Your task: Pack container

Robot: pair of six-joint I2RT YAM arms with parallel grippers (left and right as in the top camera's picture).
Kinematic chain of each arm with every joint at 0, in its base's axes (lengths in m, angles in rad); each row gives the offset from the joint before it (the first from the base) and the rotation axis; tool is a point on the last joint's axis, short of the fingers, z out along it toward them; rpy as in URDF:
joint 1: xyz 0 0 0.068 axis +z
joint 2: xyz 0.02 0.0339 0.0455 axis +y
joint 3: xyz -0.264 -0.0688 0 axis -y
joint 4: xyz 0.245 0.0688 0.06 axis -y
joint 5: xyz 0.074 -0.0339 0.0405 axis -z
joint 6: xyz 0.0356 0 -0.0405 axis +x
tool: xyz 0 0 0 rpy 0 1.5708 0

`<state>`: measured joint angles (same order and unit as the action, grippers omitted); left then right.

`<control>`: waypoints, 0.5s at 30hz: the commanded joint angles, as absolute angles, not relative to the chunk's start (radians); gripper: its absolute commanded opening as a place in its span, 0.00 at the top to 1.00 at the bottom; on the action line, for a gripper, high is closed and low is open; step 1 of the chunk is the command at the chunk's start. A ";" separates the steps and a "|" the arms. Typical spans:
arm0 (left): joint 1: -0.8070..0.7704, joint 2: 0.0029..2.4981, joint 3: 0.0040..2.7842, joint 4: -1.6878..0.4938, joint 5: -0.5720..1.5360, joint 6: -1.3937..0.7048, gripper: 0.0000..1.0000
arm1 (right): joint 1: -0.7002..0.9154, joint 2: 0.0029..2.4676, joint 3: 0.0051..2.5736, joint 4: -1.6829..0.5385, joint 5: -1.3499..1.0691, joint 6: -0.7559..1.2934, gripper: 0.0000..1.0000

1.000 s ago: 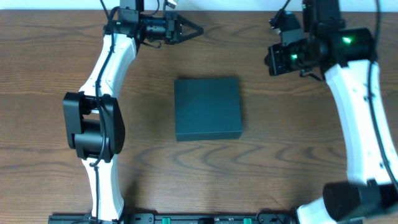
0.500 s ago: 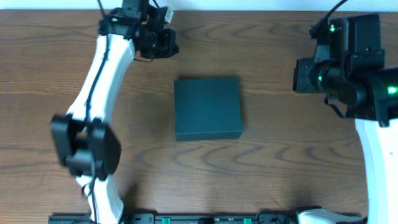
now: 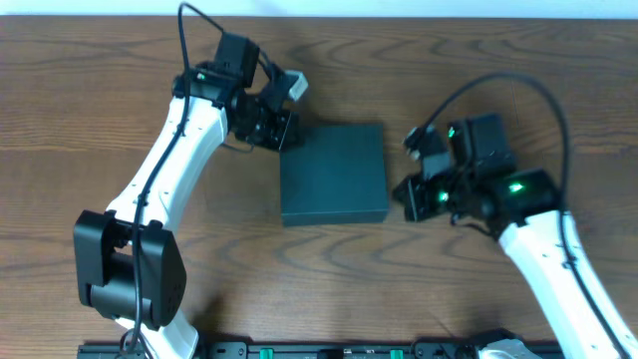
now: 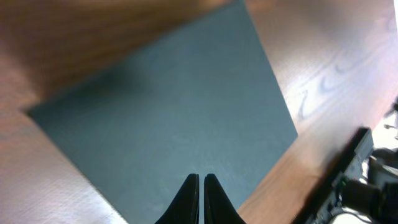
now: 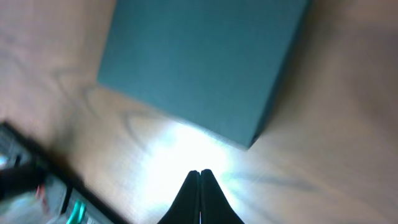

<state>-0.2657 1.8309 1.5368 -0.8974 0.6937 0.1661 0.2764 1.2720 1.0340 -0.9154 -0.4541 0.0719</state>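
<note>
The left gripper (image 4: 200, 186) has swung in to the container's (image 3: 332, 173) ten o'clock, the right gripper (image 5: 199, 180) to three; wrist views alone show both pinched closed.

Overhead looks straight down; both wrist views closely share the container (image 3: 332, 175).

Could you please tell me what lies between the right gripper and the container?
Nothing but bare wooden table: in the right wrist view, only brightly lit wood grain separates the shut right gripper from the near edge of the container.
</note>
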 commanded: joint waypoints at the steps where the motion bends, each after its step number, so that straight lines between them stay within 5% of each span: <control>1: -0.290 1.827 1.489 -0.871 0.766 0.218 0.94 | 0.282 1.264 0.894 -0.855 -0.630 0.047 0.99; 15: -0.373 1.831 1.390 -0.822 0.733 0.211 0.94 | 0.405 1.196 0.714 -0.735 -0.610 0.180 0.98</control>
